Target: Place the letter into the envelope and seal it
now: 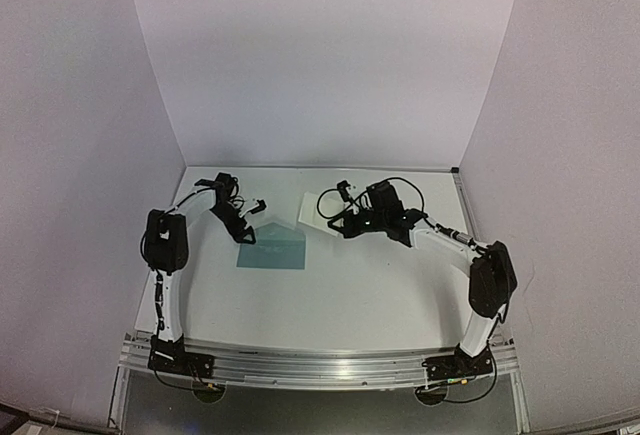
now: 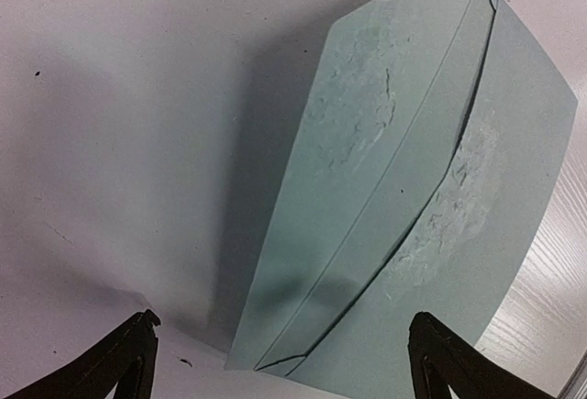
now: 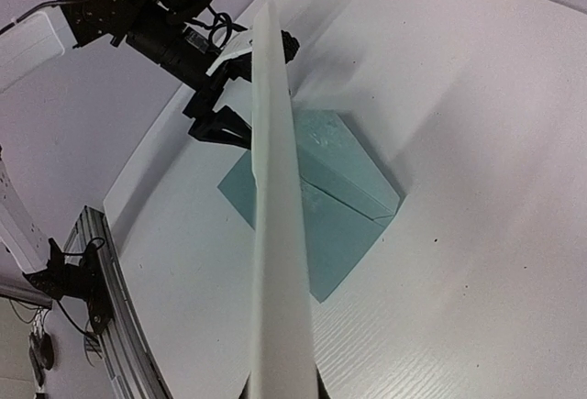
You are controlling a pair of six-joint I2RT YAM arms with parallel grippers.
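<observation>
Letter (image 1: 308, 211) is up off the counter (image 1: 350, 305), clamped in the right tool (image 1: 333, 223), just right of the flat envelope (image 1: 272, 248). The left tool (image 1: 248, 227) is at its far-left corner. Left wrist: fingers (image 2: 128, 362) apart, envelope ahead, its long axis running up-right. Right wrist: letter edge-on above the envelope — likely moving left and down next.

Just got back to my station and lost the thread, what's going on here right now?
The right gripper is shut on the pale rectangular paper letter, holding it off the white table, next to the flat teal paper envelope. The left gripper is open, poised at the envelope's edge without gripping it. The letter is not in the envelope yet.
</observation>
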